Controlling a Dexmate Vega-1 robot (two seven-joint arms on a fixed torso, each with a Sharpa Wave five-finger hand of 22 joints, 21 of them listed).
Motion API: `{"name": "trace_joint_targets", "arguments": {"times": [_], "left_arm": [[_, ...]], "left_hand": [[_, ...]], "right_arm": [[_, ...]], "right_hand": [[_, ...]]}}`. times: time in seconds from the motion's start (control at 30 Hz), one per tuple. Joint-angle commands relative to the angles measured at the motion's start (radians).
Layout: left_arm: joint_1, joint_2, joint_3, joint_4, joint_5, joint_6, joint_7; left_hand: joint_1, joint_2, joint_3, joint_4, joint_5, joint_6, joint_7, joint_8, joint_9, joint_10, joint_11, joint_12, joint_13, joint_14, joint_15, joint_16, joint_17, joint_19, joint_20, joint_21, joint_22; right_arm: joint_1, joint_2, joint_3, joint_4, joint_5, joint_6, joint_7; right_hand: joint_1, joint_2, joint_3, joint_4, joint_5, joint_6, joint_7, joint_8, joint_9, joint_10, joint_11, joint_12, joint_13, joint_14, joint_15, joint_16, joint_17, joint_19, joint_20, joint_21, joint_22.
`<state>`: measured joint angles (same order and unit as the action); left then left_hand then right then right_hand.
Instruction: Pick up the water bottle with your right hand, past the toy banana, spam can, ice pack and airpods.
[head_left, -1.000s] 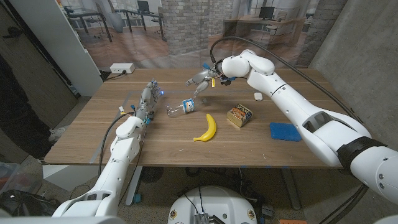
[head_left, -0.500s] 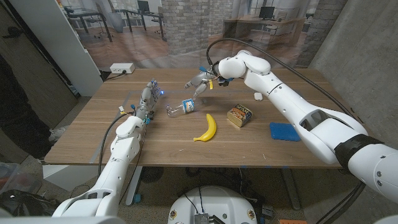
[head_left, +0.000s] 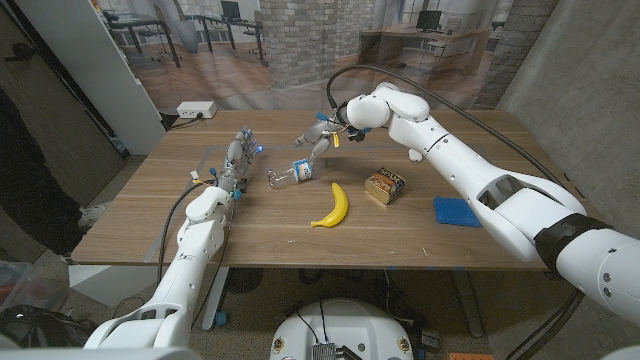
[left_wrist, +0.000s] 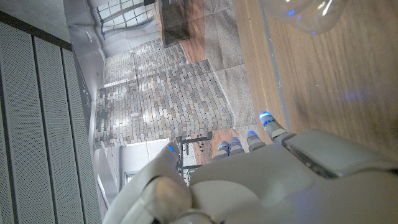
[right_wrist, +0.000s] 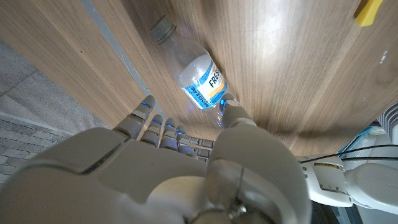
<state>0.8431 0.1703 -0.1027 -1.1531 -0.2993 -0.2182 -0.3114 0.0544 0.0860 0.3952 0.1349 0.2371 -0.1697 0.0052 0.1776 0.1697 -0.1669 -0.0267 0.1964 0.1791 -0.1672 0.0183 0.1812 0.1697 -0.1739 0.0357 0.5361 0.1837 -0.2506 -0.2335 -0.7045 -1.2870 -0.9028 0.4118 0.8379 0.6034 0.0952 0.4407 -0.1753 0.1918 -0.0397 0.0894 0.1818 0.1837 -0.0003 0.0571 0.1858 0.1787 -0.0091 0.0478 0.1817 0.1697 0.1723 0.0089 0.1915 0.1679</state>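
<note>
A clear water bottle with a blue label lies on its side on the wooden table, left of the middle. In the right wrist view the bottle sits just beyond my fingertips, cap pointing away. My right hand hovers just behind and above it with fingers apart, holding nothing. The yellow toy banana, spam can, blue ice pack and white airpods lie to the bottle's right. My left hand hovers above the table to the bottle's left, fingers extended and holding nothing.
A white power strip lies on the table at its far left corner. A grey wall panel stands to the left. In the left wrist view my left hand points along the table's edge, and part of the clear bottle shows.
My right hand has moved a little to the left and lower, closer to the bottle. The bottle, the other objects and the left hand have not moved.
</note>
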Motion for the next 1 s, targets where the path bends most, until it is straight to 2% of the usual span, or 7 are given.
{"name": "trace_joint_targets", "arguments": {"times": [0.03,0.37,1.0], "left_arm": [[0.002,0.000,-0.002,-0.001,0.001,0.005,-0.004],[0.002,0.000,-0.003,0.000,-0.001,0.007,-0.005],[0.011,0.000,-0.008,-0.007,-0.003,0.011,-0.001]], "left_hand": [[-0.004,0.022,-0.004,0.003,0.006,-0.084,0.001,0.003,0.002,-0.089,-0.002,0.004,0.006,-0.124,0.001,0.003,0.006,-0.110,0.010,-0.003,0.004],[-0.005,0.023,-0.005,0.003,0.007,-0.084,0.001,0.003,0.002,-0.089,-0.001,0.004,0.006,-0.125,0.001,0.003,0.006,-0.110,0.010,-0.005,0.004],[-0.005,0.023,-0.006,0.004,0.007,-0.084,0.001,0.003,0.002,-0.089,0.000,0.005,0.006,-0.125,0.002,0.003,0.006,-0.109,0.010,-0.008,0.005]], "right_arm": [[0.002,0.010,-0.013,0.012,-0.011,0.013,0.001],[0.004,0.018,-0.021,0.023,-0.017,0.021,-0.002],[0.013,0.037,-0.044,0.056,-0.062,0.007,-0.027]], "right_hand": [[0.014,-0.001,0.006,-0.001,0.006,-0.009,0.002,0.004,0.003,-0.007,0.004,-0.001,0.006,-0.002,0.001,0.000,0.004,0.003,-0.003,0.000,0.002],[0.036,-0.002,0.009,0.000,0.007,-0.051,0.007,-0.005,0.004,-0.018,0.001,-0.002,0.007,-0.005,-0.002,0.001,0.004,0.004,-0.005,0.000,0.002],[0.063,-0.009,0.009,0.000,0.011,-0.055,0.001,0.003,0.005,-0.021,-0.008,0.001,0.007,-0.003,-0.012,0.002,0.004,0.012,-0.013,0.002,0.002]]}}
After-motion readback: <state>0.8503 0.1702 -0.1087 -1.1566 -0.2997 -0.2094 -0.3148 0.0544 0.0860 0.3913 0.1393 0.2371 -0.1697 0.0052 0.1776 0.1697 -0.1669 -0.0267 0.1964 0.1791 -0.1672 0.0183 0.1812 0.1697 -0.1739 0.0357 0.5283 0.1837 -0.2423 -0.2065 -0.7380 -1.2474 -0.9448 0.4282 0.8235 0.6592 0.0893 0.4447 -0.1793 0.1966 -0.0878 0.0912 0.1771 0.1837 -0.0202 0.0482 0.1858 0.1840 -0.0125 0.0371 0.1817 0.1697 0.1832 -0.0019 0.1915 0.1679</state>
